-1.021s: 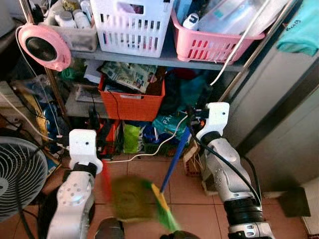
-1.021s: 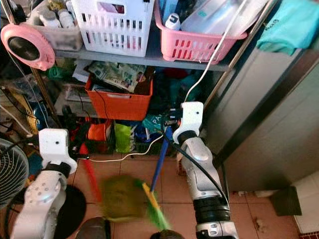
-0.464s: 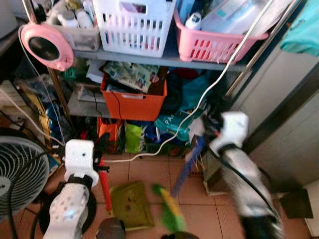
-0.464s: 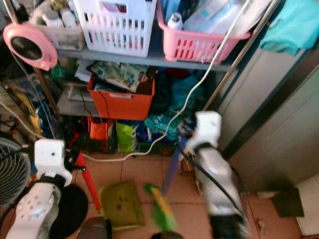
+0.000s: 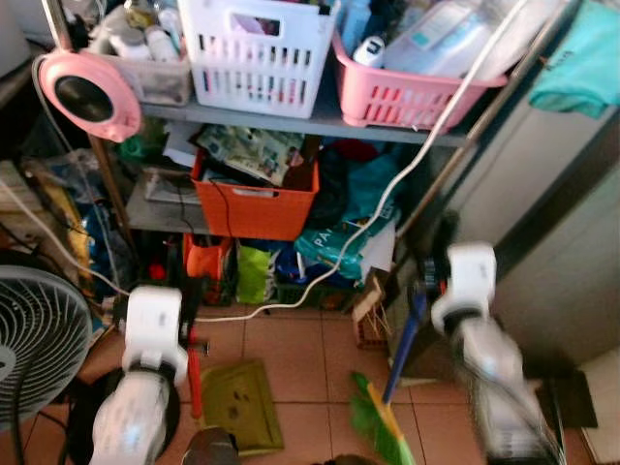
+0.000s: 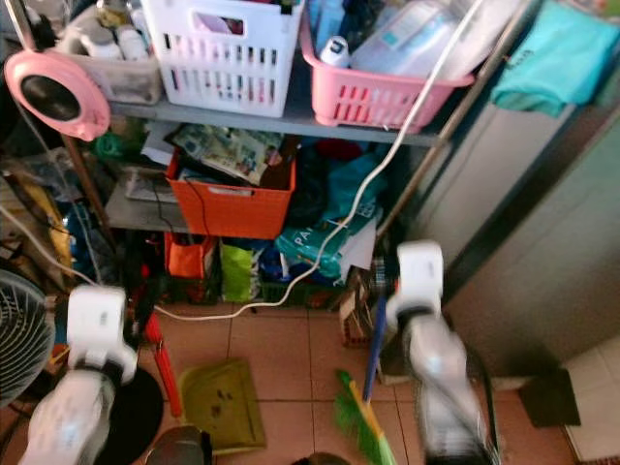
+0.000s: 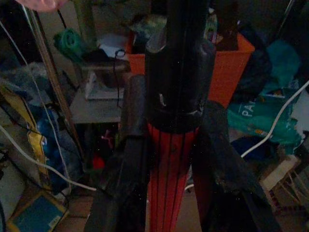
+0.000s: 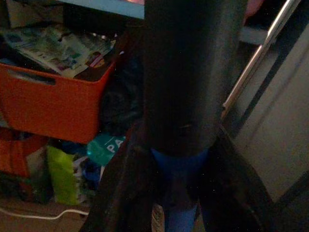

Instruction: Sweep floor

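Observation:
My left gripper point(image 5: 194, 315) is shut on the red handle point(image 5: 194, 373) of a green dustpan point(image 5: 236, 405), which rests on the tiled floor at lower left. In the left wrist view the red handle point(image 7: 166, 179) runs between the two black fingers point(image 7: 130, 159). My right gripper point(image 5: 423, 287) is shut on the blue handle point(image 5: 402, 344) of a broom, whose green and yellow bristles point(image 5: 376, 431) sit on the tiles at the bottom middle. The right wrist view has the blue handle point(image 8: 178, 193) clamped between its fingers point(image 8: 128, 188).
A cluttered metal shelf rack point(image 5: 320, 121) stands straight ahead, with an orange crate point(image 5: 254, 201), a white basket point(image 5: 257, 50) and a pink basket point(image 5: 412, 87). A white cable point(image 5: 291, 295) trails across the floor. A fan point(image 5: 34, 339) stands left; a grey door point(image 5: 572, 242) is right.
My right arm has swung right with the broom, so the bristles moved from beside the dustpan to the right. The left arm still holds the dustpan and it lies flat.

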`<state>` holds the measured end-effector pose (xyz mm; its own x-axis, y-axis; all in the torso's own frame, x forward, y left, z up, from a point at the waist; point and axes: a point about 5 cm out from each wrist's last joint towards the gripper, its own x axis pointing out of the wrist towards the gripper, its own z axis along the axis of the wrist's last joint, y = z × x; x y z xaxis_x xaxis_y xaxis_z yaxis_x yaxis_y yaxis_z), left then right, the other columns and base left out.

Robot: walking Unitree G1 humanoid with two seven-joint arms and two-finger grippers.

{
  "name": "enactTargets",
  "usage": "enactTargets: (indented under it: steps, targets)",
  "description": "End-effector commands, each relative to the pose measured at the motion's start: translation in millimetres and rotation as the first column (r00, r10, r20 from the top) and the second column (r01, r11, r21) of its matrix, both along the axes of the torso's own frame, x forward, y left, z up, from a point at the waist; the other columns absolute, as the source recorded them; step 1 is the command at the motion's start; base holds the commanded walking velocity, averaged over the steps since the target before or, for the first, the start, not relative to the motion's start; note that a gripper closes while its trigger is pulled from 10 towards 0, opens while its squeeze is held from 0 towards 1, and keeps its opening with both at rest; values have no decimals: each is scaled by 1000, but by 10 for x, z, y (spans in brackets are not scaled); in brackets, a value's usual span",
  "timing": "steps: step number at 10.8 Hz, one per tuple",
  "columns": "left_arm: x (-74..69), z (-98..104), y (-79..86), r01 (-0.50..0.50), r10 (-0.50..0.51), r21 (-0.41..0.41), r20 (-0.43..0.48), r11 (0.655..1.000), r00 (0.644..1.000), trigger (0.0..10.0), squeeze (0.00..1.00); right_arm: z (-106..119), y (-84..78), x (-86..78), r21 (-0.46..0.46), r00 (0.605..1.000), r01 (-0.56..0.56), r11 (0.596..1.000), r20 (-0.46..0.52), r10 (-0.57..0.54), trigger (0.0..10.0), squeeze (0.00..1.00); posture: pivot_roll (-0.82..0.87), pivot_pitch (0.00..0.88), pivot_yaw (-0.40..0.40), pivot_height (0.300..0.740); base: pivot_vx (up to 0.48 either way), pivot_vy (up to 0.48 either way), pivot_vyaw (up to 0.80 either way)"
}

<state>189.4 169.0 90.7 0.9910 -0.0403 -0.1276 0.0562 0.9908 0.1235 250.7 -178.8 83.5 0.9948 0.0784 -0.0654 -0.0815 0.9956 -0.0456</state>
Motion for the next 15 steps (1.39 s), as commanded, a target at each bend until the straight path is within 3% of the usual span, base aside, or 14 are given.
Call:
enactTargets:
  steps: [1, 3, 5, 9, 15]
  targets:
    - [15, 37, -52, 20, -20, 4, 31, 1000, 999, 10000, 0, 35, -31, -4, 40, 1000, 24, 999, 4, -25, 10000, 0, 97, 0, -101, 740, 0, 0, 0]
    - [126, 46, -12, -6, 7, -19, 56, 1000, 998, 10000, 0, 27, -129, 97, 64, 994, 112, 992, 6, -112, 10000, 0, 73, 0, -83, 740, 0, 0, 0]
    - [161, 70, -100, 29, -28, -18, 66, 999, 997, 10000, 0, 34, -75, 120, 70, 996, 86, 994, -2, -86, 10000, 0, 68, 0, -97, 740, 0, 0, -350]
    - [141, 71, -104, 45, -44, -21, 66, 999, 997, 10000, 0, 39, -14, 204, 89, 998, 60, 994, 4, -60, 10000, 0, 83, 0, -95, 740, 0, 0, -130]
    - [124, 119, -95, 55, -54, -23, 56, 998, 997, 10000, 0, 53, 27, 244, 101, 998, 62, 993, 5, -62, 10000, 0, 83, 0, -78, 740, -369, 0, 0]
